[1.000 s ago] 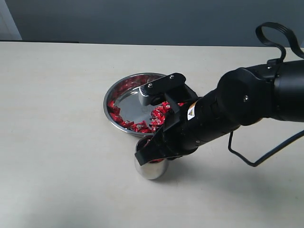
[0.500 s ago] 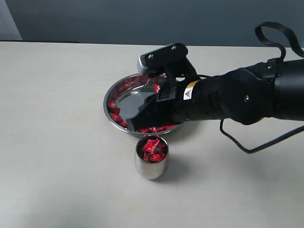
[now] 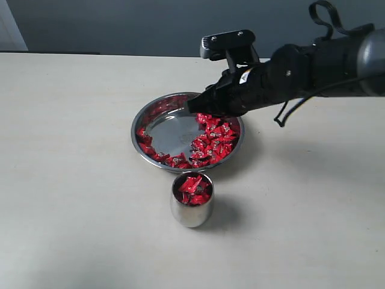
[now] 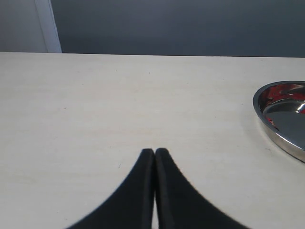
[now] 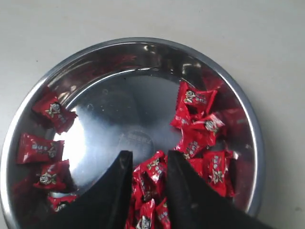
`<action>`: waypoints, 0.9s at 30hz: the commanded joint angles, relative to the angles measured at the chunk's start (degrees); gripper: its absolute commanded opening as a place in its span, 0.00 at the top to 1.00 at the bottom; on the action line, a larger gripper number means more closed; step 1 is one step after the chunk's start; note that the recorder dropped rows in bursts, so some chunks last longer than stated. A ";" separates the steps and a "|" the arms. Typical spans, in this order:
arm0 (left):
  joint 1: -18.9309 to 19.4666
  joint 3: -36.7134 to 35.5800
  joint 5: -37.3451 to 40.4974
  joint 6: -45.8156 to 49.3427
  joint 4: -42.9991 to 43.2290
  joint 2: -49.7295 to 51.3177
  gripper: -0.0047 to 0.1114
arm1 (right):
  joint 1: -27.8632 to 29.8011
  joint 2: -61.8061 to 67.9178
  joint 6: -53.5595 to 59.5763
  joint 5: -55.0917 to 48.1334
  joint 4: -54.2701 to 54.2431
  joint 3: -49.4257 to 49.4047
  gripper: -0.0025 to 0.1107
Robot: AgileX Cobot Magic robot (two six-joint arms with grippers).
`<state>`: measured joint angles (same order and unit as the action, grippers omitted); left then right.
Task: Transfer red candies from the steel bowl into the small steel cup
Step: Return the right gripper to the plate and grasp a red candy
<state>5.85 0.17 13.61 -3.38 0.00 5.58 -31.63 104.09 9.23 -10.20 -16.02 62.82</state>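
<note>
The steel bowl (image 3: 137, 133) sits mid-table with red candies (image 3: 214, 141) heaped on its right side and strung along its near rim. In front of it stands the small steel cup (image 3: 191, 213), with red candies (image 3: 192, 189) up to its brim. My right gripper (image 3: 196, 108) hovers over the bowl's far right part. In the right wrist view this gripper (image 5: 147, 160) is open, its fingertips (image 5: 125, 162) spread above the candy heap (image 5: 200, 129), gripping nothing. My left gripper (image 4: 155, 151) is shut and empty over bare table, with the bowl's rim (image 4: 259, 110) off to one side.
The pale tabletop (image 3: 72, 180) surrounds the bowl and cup. A grey wall (image 3: 120, 24) runs behind the table's far edge. The right arm's black cable (image 3: 295, 108) hangs beside the arm above the table.
My right gripper has left the cup and swung back and up over the bowl's far right side. The cup, which it covered before, now shows its candies.
</note>
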 commanded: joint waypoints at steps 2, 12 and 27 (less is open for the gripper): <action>-0.29 -0.17 -0.24 -0.13 0.00 -0.30 0.96 | 0.28 8.52 0.01 -8.93 5.19 11.72 0.75; -0.29 -0.17 -0.24 -0.13 0.00 -0.30 0.96 | 0.28 17.88 -0.03 -17.46 9.67 25.04 0.55; -0.29 -0.17 -0.24 -0.13 0.00 -0.30 0.96 | 0.28 26.76 -24.56 -18.36 29.05 32.92 0.55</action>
<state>5.85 0.17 13.61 -3.38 0.00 5.58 -31.63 130.37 -11.62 -28.27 10.20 95.28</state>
